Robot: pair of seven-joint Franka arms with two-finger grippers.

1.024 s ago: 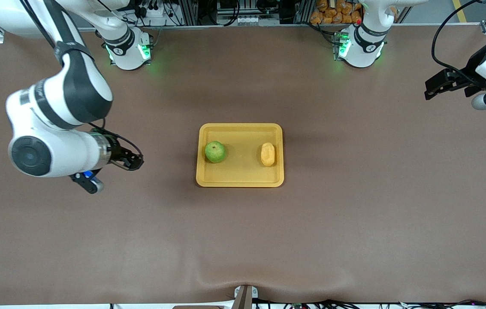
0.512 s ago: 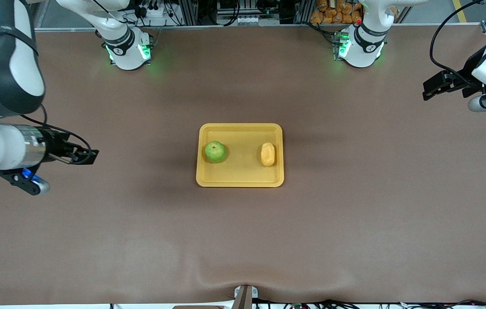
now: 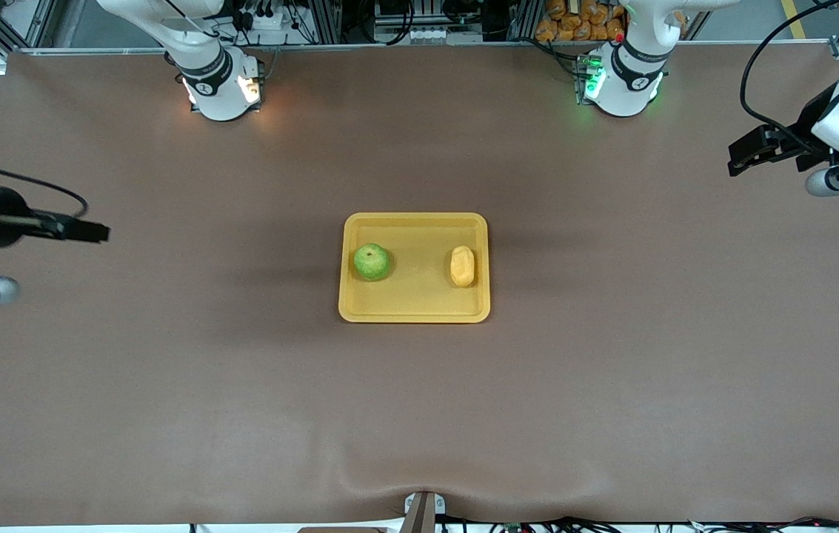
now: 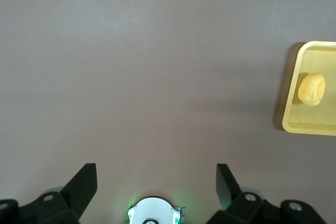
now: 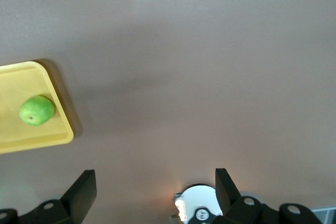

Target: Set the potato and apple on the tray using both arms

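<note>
A yellow-orange tray (image 3: 415, 226) is being shown lying flat near the middle of the brown table (image 3: 419, 400), with its long sides running toward the two arms' ends. Two items are being carried by it. The green apple (image 3: 372, 262) is being seen resting on the tray floor at the side toward the right arm's end, just inside the rim, stem dimple upward. The yellow-orange potato (image 3: 462, 266) is being seen lying on the tray floor at the side toward the left arm's end, close to that rim. The two are being kept well apart by a bare strip of tray between them.

The right gripper (image 3: 97, 232) is being held in the air over bare table at the right arm's end, well apart from the tray; in the right wrist view its fingers (image 5: 84, 188) are being seen spread wide with nothing between them, and the apple (image 5: 37, 110) and a corner of the tray (image 5: 55, 136) are being caught at the frame's edge.

The left gripper (image 3: 741, 153) is being held in the air over bare table at the left arm's end, likewise well apart from the tray; in the left wrist view its fingers (image 4: 227, 182) are being seen released and empty, with the potato (image 4: 311, 89) and the tray's rim (image 4: 292, 124) being visible farther off.
</note>
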